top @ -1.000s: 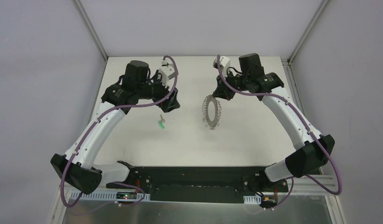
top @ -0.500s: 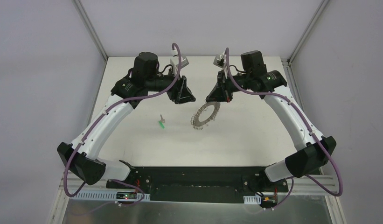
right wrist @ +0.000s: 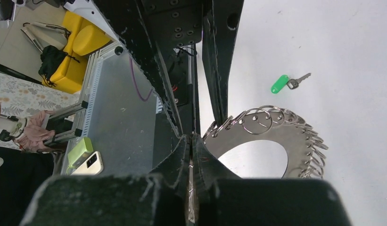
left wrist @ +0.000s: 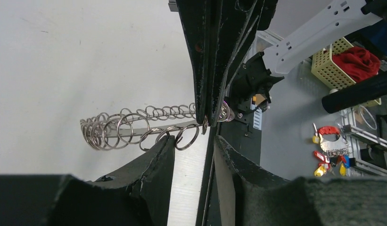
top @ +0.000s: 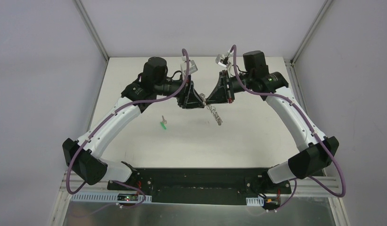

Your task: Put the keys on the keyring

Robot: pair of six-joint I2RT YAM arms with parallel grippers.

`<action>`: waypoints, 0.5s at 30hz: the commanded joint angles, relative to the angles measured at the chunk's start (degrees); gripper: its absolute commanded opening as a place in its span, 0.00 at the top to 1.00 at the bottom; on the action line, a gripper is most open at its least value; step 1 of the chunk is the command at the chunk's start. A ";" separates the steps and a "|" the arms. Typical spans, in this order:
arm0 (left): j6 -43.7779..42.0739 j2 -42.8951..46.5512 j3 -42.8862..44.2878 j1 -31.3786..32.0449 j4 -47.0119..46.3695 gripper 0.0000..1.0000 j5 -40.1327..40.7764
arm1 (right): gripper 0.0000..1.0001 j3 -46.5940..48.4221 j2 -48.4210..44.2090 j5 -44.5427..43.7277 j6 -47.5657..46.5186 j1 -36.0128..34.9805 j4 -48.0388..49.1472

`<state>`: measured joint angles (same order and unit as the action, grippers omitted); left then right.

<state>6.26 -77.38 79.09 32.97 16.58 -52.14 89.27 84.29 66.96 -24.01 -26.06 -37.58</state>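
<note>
The keyring (top: pixel 215 115) hangs edge-on above the table's middle, a grey ring fringed with wire loops. My right gripper (top: pixel 208 100) is shut on its rim; in the right wrist view (right wrist: pixel 190 139) the flat ring (right wrist: pixel 295 143) juts right from the pads. My left gripper (top: pixel 199 103) is open right beside it. In the left wrist view my left gripper (left wrist: pixel 193 141) stands under the ring (left wrist: pixel 135 128), one finger (left wrist: pixel 165 148) touching a loop. The key with the green head (top: pixel 163 125) lies on the table, left of both grippers, and shows in the right wrist view (right wrist: pixel 280 84).
White table (top: pixel 135 141) with metal frame posts at the back corners. Black base bar (top: pixel 196 179) along the near edge. Off the table, a basket with red cloth (left wrist: pixel 344 61), tagged keys (left wrist: pixel 328 146), a phone (right wrist: pixel 87 162).
Both grippers moved toward each other over the table's middle. The right gripper turned the keyring from face-on to edge-on. The left gripper came right up to it. The key stayed put.
</note>
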 commanded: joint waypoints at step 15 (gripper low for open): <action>4.51 -1.40 -1.48 1.83 -9.12 0.75 -2.59 | 1.00 -3.70 -1.17 6.09 6.17 1.86 9.53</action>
<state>9.54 -78.56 77.87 34.20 11.16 -53.12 85.82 84.33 69.73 -19.46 -24.95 -32.18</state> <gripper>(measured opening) 0.260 0.011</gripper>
